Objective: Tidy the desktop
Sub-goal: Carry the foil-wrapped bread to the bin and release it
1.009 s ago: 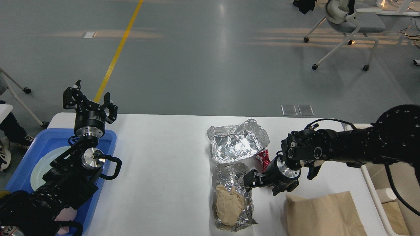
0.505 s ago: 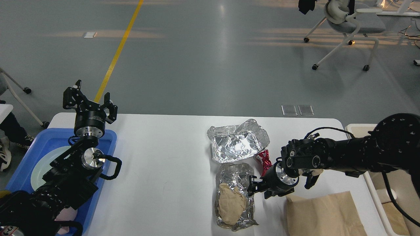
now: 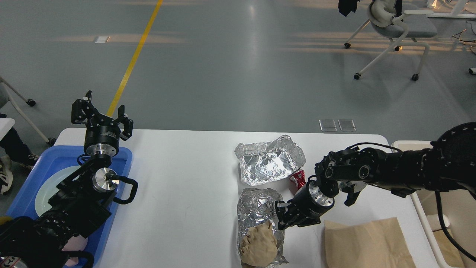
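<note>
Here right end effector (image 3: 279,215) pinches foil tray (image 3: 257,208) edge, low over desktop (image 3: 186,193)

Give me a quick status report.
Left gripper open, idle above blue tray. Right gripper at foil wrap, grip unclear. Desktop cluttered: foil, paper bag.

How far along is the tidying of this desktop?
Done: a plate lies in the blue tray. In hand: right gripper at the near foil container holding a beige napkin. Left on the desktop: far foil tray, red wrapper, brown bag.
</note>
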{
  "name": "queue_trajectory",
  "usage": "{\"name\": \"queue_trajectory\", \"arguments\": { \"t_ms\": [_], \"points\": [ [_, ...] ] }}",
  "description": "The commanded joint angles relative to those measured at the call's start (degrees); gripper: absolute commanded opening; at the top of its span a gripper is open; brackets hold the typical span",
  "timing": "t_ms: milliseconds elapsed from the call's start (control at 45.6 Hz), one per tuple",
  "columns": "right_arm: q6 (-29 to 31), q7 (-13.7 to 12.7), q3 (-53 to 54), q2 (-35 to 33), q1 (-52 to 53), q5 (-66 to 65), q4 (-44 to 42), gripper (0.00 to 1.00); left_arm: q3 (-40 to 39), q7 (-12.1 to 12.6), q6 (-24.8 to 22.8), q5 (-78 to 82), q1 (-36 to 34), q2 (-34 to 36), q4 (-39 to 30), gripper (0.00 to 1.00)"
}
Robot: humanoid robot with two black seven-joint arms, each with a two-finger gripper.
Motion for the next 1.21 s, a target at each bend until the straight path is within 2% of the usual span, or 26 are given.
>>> {"name": "queue_trajectory", "arguments": {
  "t_ms": [0, 110, 307, 505, 702, 834, 943, 1075, 1185],
  "points": [
    [0.14, 0.00, 0.27, -2.12, 1.55, 0.00, 1.18, 0.00, 0.01, 0.00, -0.03, -0.04, 0.00, 0.00, 0.00, 0.96],
    [1.02, 0.00, 0.18, -4.94, 4.36, -0.08, 2.41, 0.00, 0.01, 0.00, 0.05, -0.04, 0.00, 0.00, 0.00, 0.96],
    [7.08, 0.00, -1.92, -12.58, 14.64, -0.35, 2.32, 0.00, 0.01, 0.00, 0.05, -0.04, 0.00, 0.00, 0.00, 0.96],
    [9.11, 0.00, -7.72, -18.82, 27.12, -0.61, 2.06, 0.00, 0.01, 0.00, -0.03, -0.04, 0.00, 0.00, 0.00, 0.96],
    [9.11, 0.09, -10.98, -22.87, 30.65, -1.14, -0.04, 0.00, 0.01, 0.00, -0.03, -0.04, 0.00, 0.00, 0.00, 0.96],
    [7.35, 0.09, -14.32, -24.10, 28.10, -0.70, -4.17, 0.00, 0.01, 0.00, 0.05, -0.04, 0.00, 0.09, 0.00, 0.96],
    [3.93, 0.09, -13.88, -28.22, 22.40, 0.09, -8.65, 0.00, 0.01, 0.00, -0.03, -0.04, 0.00, 0.00, 0.00, 0.96],
    [-5.11, 0.18, -11.51, -34.55, 13.88, 0.88, -12.35, 0.00, 0.01, 0.00, 0.05, -0.04, 0.00, 0.09, 0.00, 0.96],
    [-12.85, 0.18, -8.53, -35.97, 4.91, 0.88, -15.95, 0.00, 0.01, 0.00, -0.03, -0.04, 0.00, 0.00, 0.00, 0.96]
  ]
}}
